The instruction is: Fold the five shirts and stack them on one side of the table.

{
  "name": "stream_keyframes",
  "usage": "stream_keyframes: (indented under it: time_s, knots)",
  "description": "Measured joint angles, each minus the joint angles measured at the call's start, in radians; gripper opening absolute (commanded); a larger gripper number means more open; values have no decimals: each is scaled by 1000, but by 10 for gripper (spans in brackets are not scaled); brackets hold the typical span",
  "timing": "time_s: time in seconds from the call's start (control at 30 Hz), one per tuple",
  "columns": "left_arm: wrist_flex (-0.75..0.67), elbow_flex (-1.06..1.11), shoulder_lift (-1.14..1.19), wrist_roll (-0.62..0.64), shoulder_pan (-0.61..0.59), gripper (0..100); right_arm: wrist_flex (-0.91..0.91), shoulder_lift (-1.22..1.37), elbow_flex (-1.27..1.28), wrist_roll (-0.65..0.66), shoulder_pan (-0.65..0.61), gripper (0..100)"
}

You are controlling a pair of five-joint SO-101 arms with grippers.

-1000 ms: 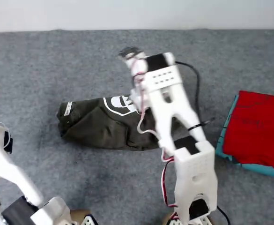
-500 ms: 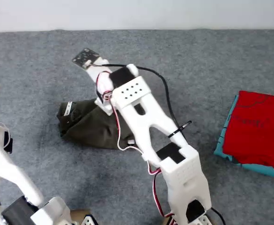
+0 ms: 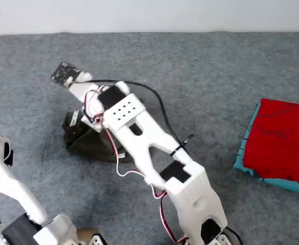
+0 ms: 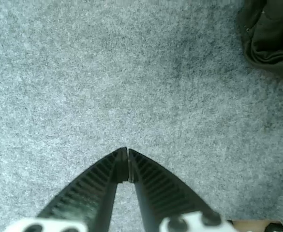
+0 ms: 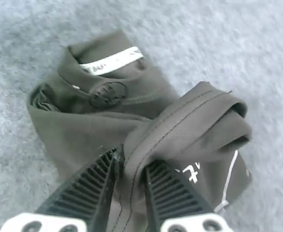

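Observation:
A dark olive shirt (image 3: 90, 140) lies bunched at the table's centre-left, with a white neck label (image 5: 111, 62) facing up. My right gripper (image 5: 130, 162) is shut on a hemmed fold of the olive shirt (image 5: 180, 133) and holds it over the rest of the cloth; in the high view the right arm (image 3: 134, 132) stretches across the shirt toward the left. My left gripper (image 4: 127, 155) hangs shut over bare carpet at the left, holding nothing, with an edge of the olive shirt (image 4: 269, 36) off to one side.
A folded red shirt (image 3: 282, 140) rests on a folded teal one (image 3: 244, 158) at the table's right edge. The left arm's white body (image 3: 6, 189) stands at the front left. Grey carpet (image 3: 231, 76) covers the table.
The right arm has swung leftward across the table, dragging the shirt's right side over onto its left side. The left arm has stayed still.

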Motion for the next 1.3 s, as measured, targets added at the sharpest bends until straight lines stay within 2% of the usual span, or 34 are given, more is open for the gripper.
stream_keyframes:
  time_s: [0.1,0.17,0.33,0.5,0.6,0.67,0.9,1.03,1.17,1.3]
  knots:
    - [0,0,0,0,0,6,-40,18,0,3,-26,162]
    - [0,0,0,0,0,6,-68,23,0,3,-43,191]
    - [0,0,0,0,0,6,-117,23,0,3,-87,188]
    - [-3,0,0,0,0,6,-61,23,-100,3,-103,180]
    - [-5,0,0,0,0,6,25,23,-166,5,-89,84]
    - [-5,0,0,0,0,6,80,23,-176,9,-51,5]
    - [-6,0,0,0,0,6,201,144,-180,135,181,10]
    - [-6,0,0,0,0,6,224,236,-180,150,239,10]
    - [-11,0,0,0,0,6,226,272,-180,153,193,10]
    - [-12,0,0,0,0,6,229,276,-238,153,46,10]
